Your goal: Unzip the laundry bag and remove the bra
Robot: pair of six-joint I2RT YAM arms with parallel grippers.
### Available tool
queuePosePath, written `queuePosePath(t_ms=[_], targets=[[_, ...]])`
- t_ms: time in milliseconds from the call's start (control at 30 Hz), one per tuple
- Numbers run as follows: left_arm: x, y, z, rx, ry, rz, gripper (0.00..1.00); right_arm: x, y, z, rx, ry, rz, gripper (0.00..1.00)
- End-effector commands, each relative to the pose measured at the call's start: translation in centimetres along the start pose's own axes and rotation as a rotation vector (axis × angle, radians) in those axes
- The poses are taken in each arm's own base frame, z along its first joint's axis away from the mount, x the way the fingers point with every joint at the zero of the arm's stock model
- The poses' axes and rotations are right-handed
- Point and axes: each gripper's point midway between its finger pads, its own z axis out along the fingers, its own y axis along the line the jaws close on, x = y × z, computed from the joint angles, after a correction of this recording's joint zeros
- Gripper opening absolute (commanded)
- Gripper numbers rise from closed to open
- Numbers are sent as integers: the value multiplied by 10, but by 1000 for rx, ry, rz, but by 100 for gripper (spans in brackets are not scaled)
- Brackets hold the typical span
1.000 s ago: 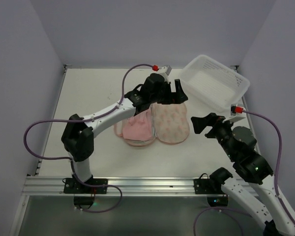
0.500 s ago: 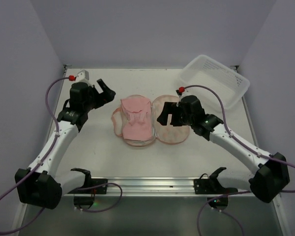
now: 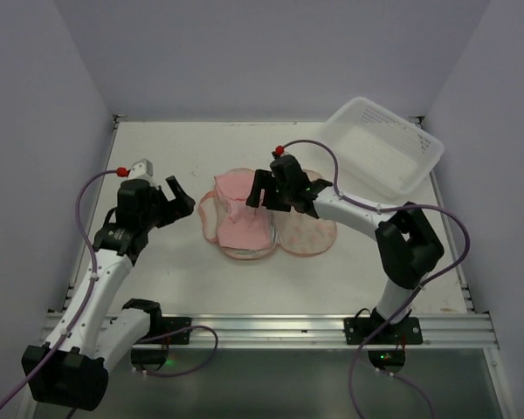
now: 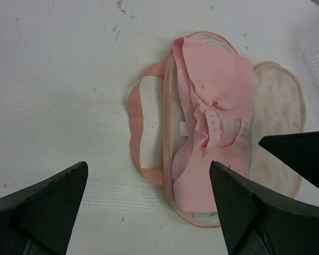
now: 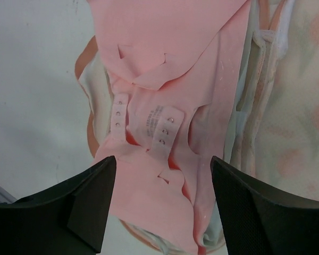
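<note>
The right pincer point(image 5: 163, 164), jaws apart, hovered directly above the bra point(image 5: 165, 64), whose long axis ran crosswise to the jaws' closing line.

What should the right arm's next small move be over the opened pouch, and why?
Probably lower the right gripper and close on the pink-banded bra near its hook-and-eye clasp. The peach-pink patterned laundry bag lies unzipped and spread flat, the bra rests exposed in one half, and the open jaws straddle the clasp. The left gripper is open, off to the side.
</note>
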Motion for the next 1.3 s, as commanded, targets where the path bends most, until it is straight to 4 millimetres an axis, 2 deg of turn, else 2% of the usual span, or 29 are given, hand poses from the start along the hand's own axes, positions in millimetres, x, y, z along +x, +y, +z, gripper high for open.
queuePosePath(t_ms=[0, 200, 300, 400, 633, 867, 1100, 1200, 1233, 1267], targets=[[-12, -8, -9, 31, -24, 18, 100, -17, 13, 13, 2, -56, 56, 73], [-16, -12, -13, 39, -22, 25, 100, -3, 16, 36, -10, -19, 29, 69], [-14, -8, -14, 24, -12, 34, 100, -1, 22, 38, -34, -18, 10, 63], [-12, -8, -14, 23, -6, 38, 100, -4, 21, 39, -30, -32, 3, 62], [-12, -8, -14, 26, -3, 54, 100, -4, 20, 47, -22, -24, -13, 53], [-6, -5, -8, 22, 17, 62, 100, -12, 29, 40, -36, -43, -54, 47], [-4, -6, -3, 27, 36, 68, 100, 0, 20, 53, -6, 0, -49, 40], [-1, -4, -2, 23, 41, 72, 100, 7, 12, 58, 17, 21, -38, 28], [-2, -3, -2, 21, 39, 74, 100, 9, 11, 58, 19, 24, -38, 19], [0, -3, -2, 20, 43, 75, 100, 10, 9, 58, 21, 25, -40, 15]])
